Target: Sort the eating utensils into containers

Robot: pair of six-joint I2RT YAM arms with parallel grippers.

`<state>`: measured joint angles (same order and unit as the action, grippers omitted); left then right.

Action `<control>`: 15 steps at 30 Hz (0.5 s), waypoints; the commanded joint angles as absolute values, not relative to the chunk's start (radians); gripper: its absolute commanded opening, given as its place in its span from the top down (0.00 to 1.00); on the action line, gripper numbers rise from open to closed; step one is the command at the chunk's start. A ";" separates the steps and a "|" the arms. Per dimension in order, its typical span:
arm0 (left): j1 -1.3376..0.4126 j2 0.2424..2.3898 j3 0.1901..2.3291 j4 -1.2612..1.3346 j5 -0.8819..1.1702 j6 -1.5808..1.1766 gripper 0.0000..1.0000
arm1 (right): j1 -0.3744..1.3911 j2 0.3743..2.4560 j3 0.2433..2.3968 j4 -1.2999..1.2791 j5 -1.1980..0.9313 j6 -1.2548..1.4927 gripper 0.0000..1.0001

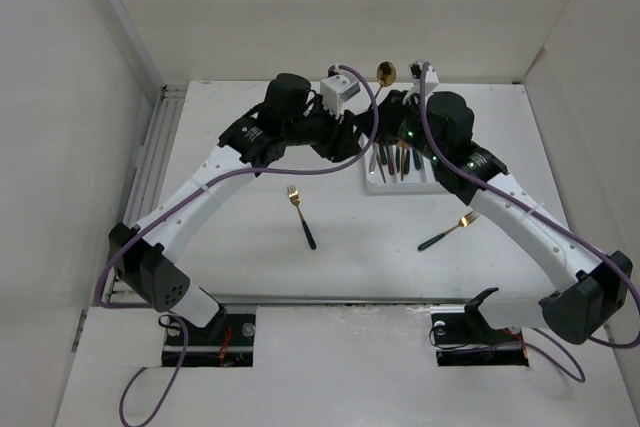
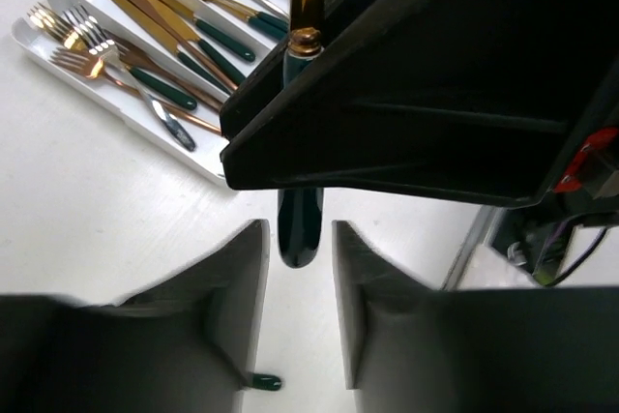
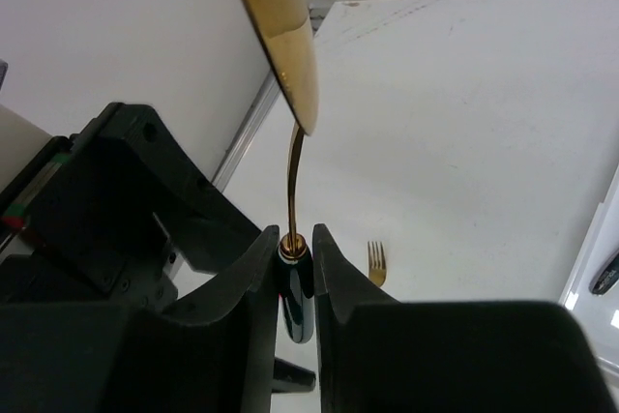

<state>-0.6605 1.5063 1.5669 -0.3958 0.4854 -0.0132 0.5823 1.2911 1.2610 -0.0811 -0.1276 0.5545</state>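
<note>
My right gripper (image 3: 296,249) is shut on the dark green handle of a gold spoon (image 3: 276,26) and holds it upright in the air; its gold head shows in the top view (image 1: 385,72). My left gripper (image 2: 298,273) is open, and the spoon's handle tip (image 2: 298,239) hangs between its fingertips with a gap on each side. The white tray (image 2: 39,50) lies beyond, with several forks, knives (image 2: 160,31) and spoons lying in its three compartments. In the top view both grippers meet at the tray's back left corner.
A fork (image 1: 303,217) with a green handle lies loose at table centre; it also shows in the right wrist view (image 3: 376,263). Another gold-headed utensil (image 1: 447,232) lies to the right. The metal rail (image 1: 150,162) runs along the left wall.
</note>
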 commanded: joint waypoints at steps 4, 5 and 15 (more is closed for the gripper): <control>-0.666 1.508 1.615 -0.370 0.433 -0.028 0.00 | 0.563 1.239 1.284 -0.066 -0.132 0.541 1.00; -0.666 1.508 1.615 -0.380 0.420 -0.028 0.00 | 0.548 1.239 1.284 -0.081 -0.150 0.525 1.00; -0.666 1.517 1.631 -0.460 0.065 0.006 0.00 | 0.282 1.406 1.538 -0.650 -0.232 0.258 1.00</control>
